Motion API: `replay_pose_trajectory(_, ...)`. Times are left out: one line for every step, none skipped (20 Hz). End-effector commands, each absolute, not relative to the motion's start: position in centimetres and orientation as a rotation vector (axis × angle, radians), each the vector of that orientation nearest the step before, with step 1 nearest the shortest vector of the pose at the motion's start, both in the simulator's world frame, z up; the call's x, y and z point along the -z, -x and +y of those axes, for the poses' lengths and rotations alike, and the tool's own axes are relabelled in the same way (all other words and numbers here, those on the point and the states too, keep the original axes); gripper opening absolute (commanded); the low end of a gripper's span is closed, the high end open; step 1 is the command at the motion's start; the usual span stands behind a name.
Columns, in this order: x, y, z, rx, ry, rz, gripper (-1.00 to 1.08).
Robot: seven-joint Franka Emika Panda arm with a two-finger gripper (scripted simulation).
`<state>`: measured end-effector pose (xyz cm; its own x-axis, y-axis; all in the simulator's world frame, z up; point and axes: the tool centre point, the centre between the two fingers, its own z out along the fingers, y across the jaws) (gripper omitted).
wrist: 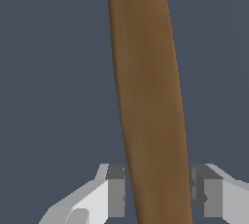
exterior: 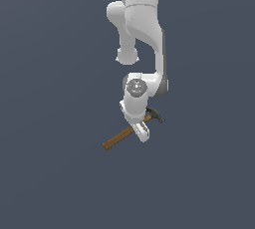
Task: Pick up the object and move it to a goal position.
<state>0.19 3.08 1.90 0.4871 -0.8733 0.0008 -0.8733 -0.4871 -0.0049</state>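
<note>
Two pads [wrist: 115, 191] of my end effector [wrist: 158, 194] straddle the hammer [exterior: 127, 132] handle, not touching; closing off-centre from the head risks tipping.

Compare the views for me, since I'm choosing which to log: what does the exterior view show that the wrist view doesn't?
Exterior only: the white arm and the hammer's dark head. Wrist only: the tool with its fingers flanking the handle, small gaps visible on each side. Both: the brown wooden handle over a plain grey ground.
</note>
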Motion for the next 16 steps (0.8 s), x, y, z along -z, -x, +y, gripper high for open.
replay_pose_trajectory(-1.9, -0.2, 3.0, 0.005, 2.705, 1.59, -1.0)
replay_pose_trajectory(-1.9, -0.2, 3.0, 0.005, 2.705, 1.59, -1.0)
replay_pose_trajectory(-2.1, -0.2, 2.9, 0.005, 2.705, 1.59, -1.0)
replay_pose_trajectory(-2.2, -0.3, 2.8, 0.005, 2.705, 1.59, -1.0)
replay_pose_trajectory(-2.5, -0.3, 2.7, 0.005, 2.706, 1.59, -1.0)
replay_pose_trajectory(-2.8, -0.4, 2.5, 0.005, 2.706, 1.59, -1.0)
replay_pose_trajectory(-3.2, -0.4, 2.2, 0.004, 2.706, 1.591, -1.0)
replay_pose_trajectory(-3.7, -0.5, 1.9, 0.004, 2.706, 1.592, -1.0)
replay_pose_trajectory(-4.2, -0.6, 1.6, 0.004, 2.706, 1.592, -1.0)
replay_pose_trajectory(-4.8, -0.8, 1.2, 0.003, 2.706, 1.593, -1.0)
replay_pose_trajectory(-5.4, -0.9, 0.8, 0.002, 2.706, 1.593, -1.0)
replay_pose_trajectory(-6.0, -1.0, 0.4, 0.002, 2.706, 1.593, -1.0)
replay_pose_trajectory(-6.4, -1.2, 0.1, 0.001, 2.706, 1.594, -1.0)
replay_pose_trajectory(-6.8, -1.3, -0.1, 0.001, 2.706, 1.594, -1.0)
replay_pose_trajectory(-7.2, -1.4, -0.3, 0.001, 2.706, 1.594, -1.0)
replay_pose_trajectory(-7.5, -1.4, -0.5, 0.001, 2.706, 1.594, -1.0)
